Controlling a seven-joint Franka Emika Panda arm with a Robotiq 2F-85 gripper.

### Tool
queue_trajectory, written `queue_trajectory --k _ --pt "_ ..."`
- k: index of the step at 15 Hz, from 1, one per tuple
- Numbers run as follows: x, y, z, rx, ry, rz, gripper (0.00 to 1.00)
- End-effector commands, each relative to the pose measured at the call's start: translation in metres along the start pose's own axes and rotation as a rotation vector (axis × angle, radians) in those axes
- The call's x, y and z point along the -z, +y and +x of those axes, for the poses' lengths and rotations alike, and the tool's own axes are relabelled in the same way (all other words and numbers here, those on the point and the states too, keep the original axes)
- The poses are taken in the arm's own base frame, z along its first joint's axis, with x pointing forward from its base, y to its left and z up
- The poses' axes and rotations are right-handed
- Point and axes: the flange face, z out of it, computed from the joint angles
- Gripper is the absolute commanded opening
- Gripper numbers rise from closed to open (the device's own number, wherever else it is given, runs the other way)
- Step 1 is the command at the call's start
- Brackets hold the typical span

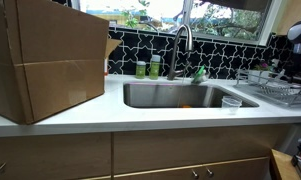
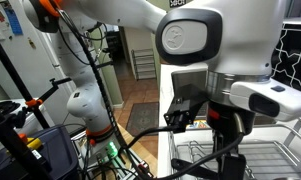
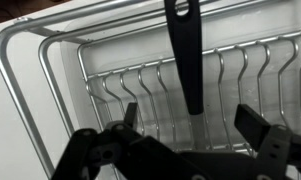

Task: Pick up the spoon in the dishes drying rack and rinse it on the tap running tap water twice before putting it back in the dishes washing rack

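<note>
In the wrist view the spoon point(image 3: 186, 60) stands nearly upright in the wire dish rack point(image 3: 50, 60). Its black handle points up and a paler shaft runs down between the wires. My gripper point(image 3: 190, 120) is open just above the rack, with one finger on each side of the handle and neither touching it. In an exterior view the gripper point(image 2: 203, 128) hangs over the rack point(image 2: 252, 160). The tap point(image 1: 183, 42), a steel gooseneck, rises behind the sink point(image 1: 180, 96). The rack point(image 1: 275, 90) sits on the counter to the right of the sink. No running water shows.
A large cardboard box point(image 1: 45, 60) fills the counter on the left. Two green bottles point(image 1: 148, 69) stand behind the sink beside the tap. A small clear cup point(image 1: 231, 103) sits at the sink's right edge. Cables and a stand point(image 2: 30, 140) crowd the robot's base.
</note>
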Motion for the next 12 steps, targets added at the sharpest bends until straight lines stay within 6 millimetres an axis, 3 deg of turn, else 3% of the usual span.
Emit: queue_trajectory --k 1,6,8,9,12 --pt "-0.023 -0.008 0.007 -0.019 -0.029 0.002 0.98" --pt "-0.039 -0.013 0.013 -0.024 -0.055 -0.001 0.74" --pt "-0.040 -0.014 0.015 -0.030 -0.051 0.007 0.54" --pt "-0.040 -0.014 0.016 -0.031 -0.049 0.013 0.49" --pt "-0.035 -0.015 0.018 -0.038 -0.032 0.026 0.23"
